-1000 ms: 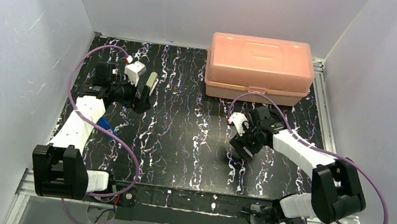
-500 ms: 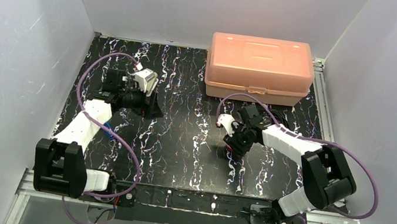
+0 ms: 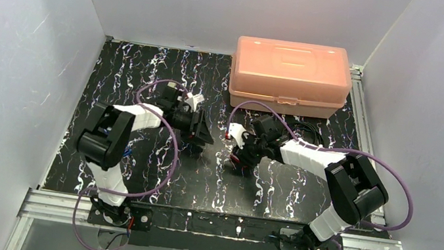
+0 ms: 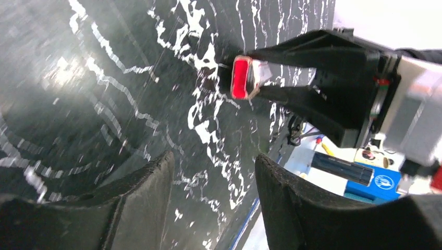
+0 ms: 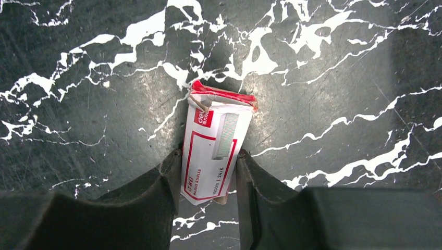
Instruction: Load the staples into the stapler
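Staples box [image 5: 213, 151]: small red-and-white carton, just in front of peach case [image 3: 291, 69], at black marbled counter [image 5: 78, 62]; resting or lifted, cannot tell. Long axis runs straight out from right wrist, red end pointing away from it. Right claw [image 5: 208, 159] narrow, pinching carton's long sides; arm stretched leftward before case. Left claw [image 4: 212, 159] faces carton's red end, parted, nothing between; arm folded low.

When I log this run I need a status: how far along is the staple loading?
Done: the right gripper is clamped on the red-and-white staple box. In hand: the left gripper, open and empty, faces the box's red end. Still to do: no staple strip is out, and no stapler can be made out in these views, so pulling a strip and loading it remain.
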`<action>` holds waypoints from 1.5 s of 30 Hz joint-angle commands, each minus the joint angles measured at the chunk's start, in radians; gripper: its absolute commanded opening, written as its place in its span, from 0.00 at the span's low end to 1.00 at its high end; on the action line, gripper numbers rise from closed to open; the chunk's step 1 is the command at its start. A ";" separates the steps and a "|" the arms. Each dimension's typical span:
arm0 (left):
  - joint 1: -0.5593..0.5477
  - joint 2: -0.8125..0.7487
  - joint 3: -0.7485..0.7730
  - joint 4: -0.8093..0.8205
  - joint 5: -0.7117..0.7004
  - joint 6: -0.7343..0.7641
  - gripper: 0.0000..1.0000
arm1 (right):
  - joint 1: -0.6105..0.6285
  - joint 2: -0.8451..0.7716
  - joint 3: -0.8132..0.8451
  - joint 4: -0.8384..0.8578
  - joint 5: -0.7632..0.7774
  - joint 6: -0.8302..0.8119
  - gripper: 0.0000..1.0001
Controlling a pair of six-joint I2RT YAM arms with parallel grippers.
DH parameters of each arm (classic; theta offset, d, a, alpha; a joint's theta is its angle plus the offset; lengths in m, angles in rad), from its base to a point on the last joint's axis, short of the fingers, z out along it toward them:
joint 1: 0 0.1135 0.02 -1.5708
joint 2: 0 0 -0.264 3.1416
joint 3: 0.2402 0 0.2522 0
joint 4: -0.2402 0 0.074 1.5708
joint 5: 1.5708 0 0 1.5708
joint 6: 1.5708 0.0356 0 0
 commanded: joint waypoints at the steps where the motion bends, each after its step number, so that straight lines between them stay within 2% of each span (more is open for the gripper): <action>1: -0.062 0.083 0.084 0.100 0.058 -0.152 0.54 | 0.008 0.007 0.011 0.076 -0.036 0.040 0.16; 8: -0.110 0.193 0.108 0.208 0.044 -0.232 0.45 | 0.008 0.013 0.006 0.085 -0.059 0.054 0.15; 18: -0.163 0.261 0.116 0.331 0.050 -0.295 0.36 | 0.009 0.012 0.004 0.083 -0.073 0.052 0.15; 23: -0.170 0.285 0.120 0.346 0.061 -0.296 0.35 | 0.009 0.015 0.005 0.080 -0.073 0.046 0.15; 29: -0.173 0.306 0.131 0.345 0.068 -0.296 0.28 | 0.008 0.019 0.010 0.075 -0.075 0.046 0.15; 45: -0.174 0.312 0.119 0.358 0.117 -0.277 0.30 | 0.010 0.052 0.028 0.059 -0.068 0.043 0.15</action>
